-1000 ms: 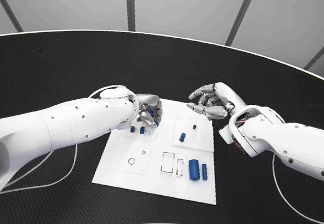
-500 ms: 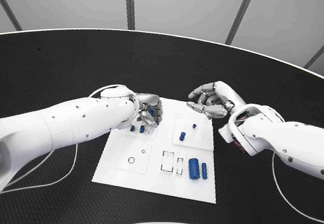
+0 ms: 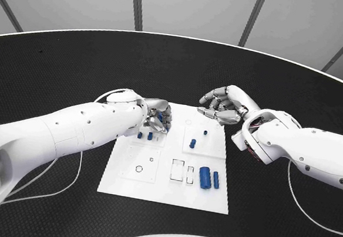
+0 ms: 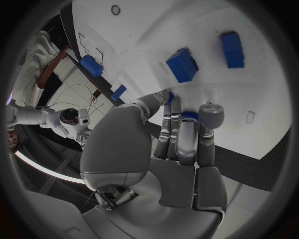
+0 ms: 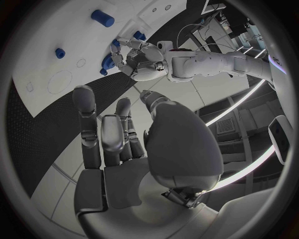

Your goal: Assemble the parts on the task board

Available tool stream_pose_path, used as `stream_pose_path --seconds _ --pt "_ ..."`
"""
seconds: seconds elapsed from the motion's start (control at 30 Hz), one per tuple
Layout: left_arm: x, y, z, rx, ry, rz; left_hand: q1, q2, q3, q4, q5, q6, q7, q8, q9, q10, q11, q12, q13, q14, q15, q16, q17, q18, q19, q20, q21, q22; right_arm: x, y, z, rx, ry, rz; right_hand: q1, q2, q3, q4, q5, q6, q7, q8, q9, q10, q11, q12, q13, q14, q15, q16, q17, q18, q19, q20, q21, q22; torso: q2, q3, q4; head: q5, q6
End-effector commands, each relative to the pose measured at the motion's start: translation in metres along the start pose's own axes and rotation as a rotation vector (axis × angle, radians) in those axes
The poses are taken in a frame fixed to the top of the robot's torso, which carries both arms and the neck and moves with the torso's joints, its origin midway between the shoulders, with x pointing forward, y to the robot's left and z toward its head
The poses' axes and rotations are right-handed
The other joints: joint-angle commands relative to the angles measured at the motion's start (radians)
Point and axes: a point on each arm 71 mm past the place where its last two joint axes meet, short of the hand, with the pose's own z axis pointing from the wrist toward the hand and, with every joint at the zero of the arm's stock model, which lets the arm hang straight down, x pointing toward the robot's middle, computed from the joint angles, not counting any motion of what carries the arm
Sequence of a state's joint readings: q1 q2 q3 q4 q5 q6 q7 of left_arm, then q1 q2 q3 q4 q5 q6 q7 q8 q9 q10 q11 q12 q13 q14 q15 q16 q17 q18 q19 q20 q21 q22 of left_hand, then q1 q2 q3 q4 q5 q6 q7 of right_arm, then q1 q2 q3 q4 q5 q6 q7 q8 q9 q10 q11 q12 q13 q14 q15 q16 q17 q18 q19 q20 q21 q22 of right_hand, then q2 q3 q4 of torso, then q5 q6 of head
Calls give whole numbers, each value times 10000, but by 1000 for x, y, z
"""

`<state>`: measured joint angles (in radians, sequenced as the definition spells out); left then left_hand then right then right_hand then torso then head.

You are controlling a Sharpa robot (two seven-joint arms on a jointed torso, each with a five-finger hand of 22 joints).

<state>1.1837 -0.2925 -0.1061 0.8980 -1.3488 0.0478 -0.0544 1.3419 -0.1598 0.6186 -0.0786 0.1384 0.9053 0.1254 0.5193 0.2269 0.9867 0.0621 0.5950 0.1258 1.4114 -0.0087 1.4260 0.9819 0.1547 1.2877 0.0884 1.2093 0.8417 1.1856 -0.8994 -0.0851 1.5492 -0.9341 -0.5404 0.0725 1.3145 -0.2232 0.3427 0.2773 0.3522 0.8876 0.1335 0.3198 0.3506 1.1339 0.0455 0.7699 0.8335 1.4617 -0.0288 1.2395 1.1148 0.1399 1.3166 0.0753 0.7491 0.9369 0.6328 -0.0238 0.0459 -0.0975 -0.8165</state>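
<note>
At the far left corner of the task board (image 3: 165,197), the left hand (image 3: 157,119) has its fingers (image 4: 189,130) curled around a small blue part (image 3: 163,119); a blue edge shows between them in the left wrist view. Over the last second this hand has crept slightly toward the two short blue pegs (image 3: 145,135) standing just beneath it, while everything else on the board has stayed put. That small drift suggests the held part is being lined up over its seat, not yet pressed home. The right hand (image 3: 222,108) hovers past the board's far edge over the black bench (image 3: 75,70), fingers loosely bent and holding nothing, unmoved. Two blue cylinders (image 3: 210,177) lie side by side near the board's right edge, and two more blue pieces (image 3: 199,140) sit on the raised block mid-board, awaiting assembly.
</note>
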Motion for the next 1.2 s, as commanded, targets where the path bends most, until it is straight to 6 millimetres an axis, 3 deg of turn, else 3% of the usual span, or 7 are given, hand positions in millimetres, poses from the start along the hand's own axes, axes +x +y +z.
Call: stream_pose_path --seconds 0.03,0.6,0.63,0.7,0.77,1.2 --pt "0 0 0 6 -57 -3 30 122 62 -11 -60 119 50 5 27 86 -19 -53 -43 24 -45 -22 -5 -197 91 -7 80 58 0 0 0 -2 -1 1 13 -73 57 5 68 0 6 35 10 -50 5 -41 -14 -23 -22 -50 -1 151 45 -41 -38 -9 -5 3 1 -5 -8" --pt "-3 0 -4 262 -559 -113 8 89 67 -40 -91 131 52 -13 41 118 -9 -63 -40 49 -43 -12 -3 -214 127 -8 135 144 -1 0 0 1 -14 -3 4 -70 68 7 78 17 0 50 15 -13 0 -7 0 -15 -25 -54 9 147 67 -43 -38 -9 -16 -11 8 -14 14" --pt "-3 1 -5 273 -579 -127 -278 -349 -256 -38 -941 124 45 0 58 133 4 -73 -41 54 -6 -12 -15 -216 137 -12 141 148 -1 0 0 1 -15 -4 4 -70 68 7 78 17 0 50 15 -13 0 -7 0 -15 -25 -54 9 147 67 -43 -38 -9 -16 -11 8 -14 14" --pt "-4 1 -6 292 -613 -159 -364 -436 -357 -35 -934 138 7 11 73 171 3 -97 -51 62 -33 -12 -26 -227 151 -8 152 166 -1 0 0 -2 -14 -4 4 -70 68 7 78 17 0 50 15 -13 0 -7 0 -15 -25 -54 9 147 67 -43 -38 -9 -20 -14 10 -2 19" --pt "-4 2 -7 303 -628 -201 -330 -355 -334 -37 -927 162 -20 24 84 212 -23 -109 -57 64 -49 -15 -44 -229 164 -14 163 185 -1 0 0 -4 -12 -5 4 -70 68 7 78 17 0 50 15 -13 0 -7 0 -15 -25 -54 9 147 67 -43 -38 -9 -15 -9 8 10 30" --pt "-3 7 -13 268 -533 -451 -392 -366 -394 -23 -929 176 -14 25 98 251 -20 -156 -77 54 -60 -40 -143 -229 178 -30 171 196 -1 -1 0 -6 -7 -11 4 -70 68 7 78 17 0 50 15 -13 0 -7 0 -15 -25 -54 9 147 67 -43 -38 -9 -22 -5 10 43 59"
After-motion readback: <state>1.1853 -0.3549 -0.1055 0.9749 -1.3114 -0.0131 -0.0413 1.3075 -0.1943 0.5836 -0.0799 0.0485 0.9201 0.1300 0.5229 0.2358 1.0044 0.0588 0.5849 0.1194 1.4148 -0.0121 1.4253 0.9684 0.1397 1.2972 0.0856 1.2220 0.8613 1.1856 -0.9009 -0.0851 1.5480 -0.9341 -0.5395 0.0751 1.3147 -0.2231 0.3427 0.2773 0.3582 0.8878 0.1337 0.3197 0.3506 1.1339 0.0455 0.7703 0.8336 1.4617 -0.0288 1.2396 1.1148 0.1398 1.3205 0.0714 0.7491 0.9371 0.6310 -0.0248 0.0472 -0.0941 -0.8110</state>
